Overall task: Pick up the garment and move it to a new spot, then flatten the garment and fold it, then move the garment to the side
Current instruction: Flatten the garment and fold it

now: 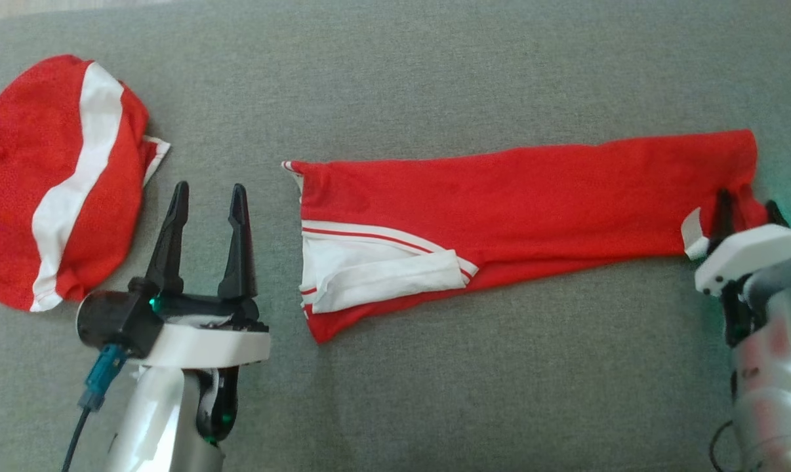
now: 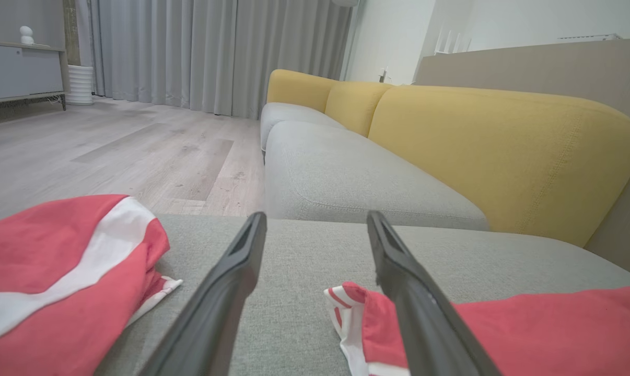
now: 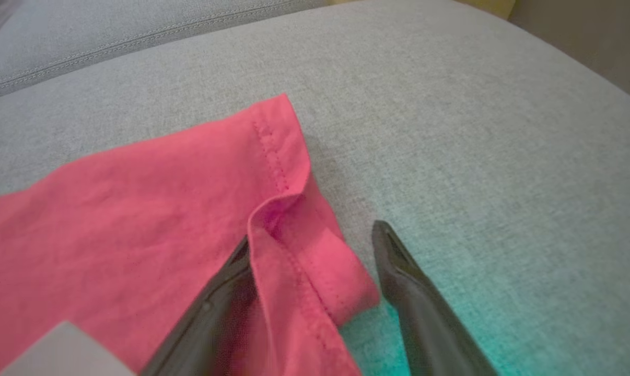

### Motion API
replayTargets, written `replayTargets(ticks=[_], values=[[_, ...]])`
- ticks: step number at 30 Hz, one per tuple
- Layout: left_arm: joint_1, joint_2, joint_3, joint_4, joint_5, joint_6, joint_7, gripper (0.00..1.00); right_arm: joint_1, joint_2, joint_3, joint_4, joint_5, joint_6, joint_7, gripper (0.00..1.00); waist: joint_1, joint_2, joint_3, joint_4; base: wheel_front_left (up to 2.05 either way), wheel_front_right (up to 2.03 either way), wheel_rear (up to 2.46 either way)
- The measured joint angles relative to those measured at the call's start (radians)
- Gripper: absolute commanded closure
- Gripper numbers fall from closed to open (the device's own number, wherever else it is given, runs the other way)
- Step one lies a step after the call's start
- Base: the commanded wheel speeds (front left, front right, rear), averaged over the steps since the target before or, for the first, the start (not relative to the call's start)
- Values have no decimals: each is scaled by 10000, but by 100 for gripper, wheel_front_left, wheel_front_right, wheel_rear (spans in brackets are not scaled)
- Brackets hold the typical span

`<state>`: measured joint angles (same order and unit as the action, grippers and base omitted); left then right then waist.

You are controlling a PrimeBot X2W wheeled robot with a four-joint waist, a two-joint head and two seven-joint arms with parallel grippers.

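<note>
Soft, even light across all your views.
In your right wrist view a teal glow (image 3: 451,334) tints the grey cushion (image 3: 451,130) beside the fingers (image 3: 414,292), whose near ends blur; the garment (image 3: 137,209) hem casts a faint shadow. Your left wrist view stretches at its edges, its fingers (image 2: 221,297) out of focus. Your head view looks slightly soft.

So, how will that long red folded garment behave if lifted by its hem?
Probably floppy: the long red folded garment buckles at its hem inside the open right claw. Lifted by one end, it would likely sag and unfold. It looks thin and light, though the grey woven cushion may grip it.
</note>
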<state>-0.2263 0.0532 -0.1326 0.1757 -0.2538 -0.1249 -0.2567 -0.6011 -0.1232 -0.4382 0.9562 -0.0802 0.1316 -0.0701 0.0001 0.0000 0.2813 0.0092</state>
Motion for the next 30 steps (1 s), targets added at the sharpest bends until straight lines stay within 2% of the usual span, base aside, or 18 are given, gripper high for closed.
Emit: replayTargets(ticks=[5, 6, 7, 8, 17, 25, 30], values=[[-48, -15, -15, 2, 0, 0, 0, 0, -277, 213, -6, 207, 61, 0, 50, 0, 0, 0, 82, -134, 0, 0, 0], [-79, -15, -15, 2, 0, 0, 0, 0, -296, 226, 21, 253, 186, 0, 81, 7, -1, 0, 90, -164, 0, 0, 0], [-128, -15, -17, 4, 0, 0, 0, 0, -329, 232, 69, 284, 288, 0, 92, 75, 0, 0, 93, -192, 0, 0, 0], [-171, -15, -17, -2, 0, -2, 0, 0, -355, 236, 119, 311, 339, 0, 94, 100, 0, 0, 91, -216, 0, 0, 0], [-191, -8, -31, -2, -2, -73, 0, 0, -441, 107, 182, 397, 692, 0, 54, 100, 0, 0, -36, -300, 0, 0, 0], [-181, 6, -33, -17, -19, -73, 0, 0, -428, -1151, -594, 502, 245, 0, -196, 100, -1, 0, -219, -219, 0, 0, 0], [-144, 12, -38, -8, -23, -73, 0, 0, -445, -1279, -1083, 633, -184, 0, -376, 100, -1, 0, -409, -170, 0, 0, 0]])
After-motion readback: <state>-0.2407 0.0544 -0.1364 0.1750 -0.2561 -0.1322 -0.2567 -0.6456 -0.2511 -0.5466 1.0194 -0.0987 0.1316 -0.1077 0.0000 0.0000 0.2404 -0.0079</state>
